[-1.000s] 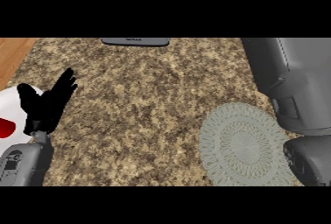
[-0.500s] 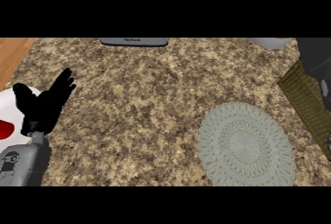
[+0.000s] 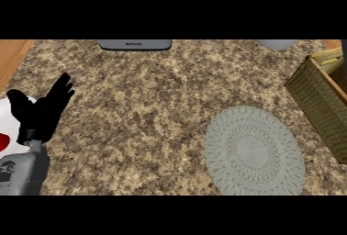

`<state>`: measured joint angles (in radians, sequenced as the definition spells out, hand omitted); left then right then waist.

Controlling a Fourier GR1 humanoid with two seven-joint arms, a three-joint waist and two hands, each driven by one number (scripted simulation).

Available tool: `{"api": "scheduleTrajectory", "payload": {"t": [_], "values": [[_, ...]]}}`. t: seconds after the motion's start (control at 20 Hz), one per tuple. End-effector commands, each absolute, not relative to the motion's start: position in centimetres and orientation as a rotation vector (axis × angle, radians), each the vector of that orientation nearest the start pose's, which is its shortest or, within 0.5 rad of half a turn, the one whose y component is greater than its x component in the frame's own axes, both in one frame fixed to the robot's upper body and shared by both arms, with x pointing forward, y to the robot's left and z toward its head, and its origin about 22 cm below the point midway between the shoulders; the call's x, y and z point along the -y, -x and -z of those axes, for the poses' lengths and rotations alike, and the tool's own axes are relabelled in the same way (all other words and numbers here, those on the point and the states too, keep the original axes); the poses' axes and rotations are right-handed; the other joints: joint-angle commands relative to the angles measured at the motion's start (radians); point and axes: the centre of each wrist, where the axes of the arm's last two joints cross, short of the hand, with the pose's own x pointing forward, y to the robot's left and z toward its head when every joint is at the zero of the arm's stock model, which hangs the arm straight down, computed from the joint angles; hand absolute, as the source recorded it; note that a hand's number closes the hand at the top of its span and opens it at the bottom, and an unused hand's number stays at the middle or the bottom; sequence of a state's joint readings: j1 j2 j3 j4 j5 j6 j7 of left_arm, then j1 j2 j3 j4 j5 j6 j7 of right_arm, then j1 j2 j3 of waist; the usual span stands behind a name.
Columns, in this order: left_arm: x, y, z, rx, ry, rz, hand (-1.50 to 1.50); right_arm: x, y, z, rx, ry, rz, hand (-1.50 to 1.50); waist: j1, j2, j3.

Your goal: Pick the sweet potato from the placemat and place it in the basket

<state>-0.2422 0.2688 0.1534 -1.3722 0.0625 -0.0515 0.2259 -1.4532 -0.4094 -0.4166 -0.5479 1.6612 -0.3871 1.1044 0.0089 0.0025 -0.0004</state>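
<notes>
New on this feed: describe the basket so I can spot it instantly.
On the speckled stone counter, look to the right edge, beyond the round grey placemat. The basket is the boxy olive-brown woven container cut off by the view's edge; unlike the flat placemat, it has upright walls and straight corners.

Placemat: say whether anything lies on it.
No, the round grey placemat shows only its own woven pattern, with nothing on top.

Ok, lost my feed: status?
Left hand open, resting at left. Right hand out of view. No sweet potato visible on placemat. Basket at right edge.
</notes>
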Motion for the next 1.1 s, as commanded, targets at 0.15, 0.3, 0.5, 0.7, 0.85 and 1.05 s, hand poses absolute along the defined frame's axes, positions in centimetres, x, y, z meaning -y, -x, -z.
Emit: {"api": "scheduleTrajectory", "payload": {"t": [0.15, 0.3, 0.5, 0.7, 0.85, 1.05], "values": [[-31.1, -29.7, -4.6, 1.383, -0.218, 0.067, 0.00, 27.9, -45.7, -29.7, 0.915, 1.712, 0.390, 1.50, -0.013, -0.006, 0.001], [-31.5, -28.8, -4.0, 1.402, -0.213, 0.078, 0.00, 29.4, -45.4, -28.8, 0.928, 1.710, 0.424, 1.50, -0.001, -0.002, 0.001], [-32.0, -27.5, -2.9, 1.386, -0.199, 0.078, 0.00, 29.5, -44.8, -24.9, 0.917, 1.703, 0.403, 1.50, -0.006, -0.005, 0.000], [-31.0, -30.0, -4.8, 1.397, -0.196, 0.073, 0.00, 33.9, -43.4, -24.3, 0.826, 1.727, 0.604, -1.50, -0.014, -0.001, 0.001], [-32.0, -28.7, -3.8, 1.379, -0.189, 0.078, 0.00, 34.4, -42.5, -23.4, 0.827, 1.744, 0.573, -1.50, -0.014, -0.005, 0.000], [-31.0, -30.2, -2.7, 1.386, -0.211, 0.067, 0.00, 34.1, -42.3, -22.9, 0.913, 1.722, 0.530, -1.50, -0.011, -0.001, 0.000]]}}
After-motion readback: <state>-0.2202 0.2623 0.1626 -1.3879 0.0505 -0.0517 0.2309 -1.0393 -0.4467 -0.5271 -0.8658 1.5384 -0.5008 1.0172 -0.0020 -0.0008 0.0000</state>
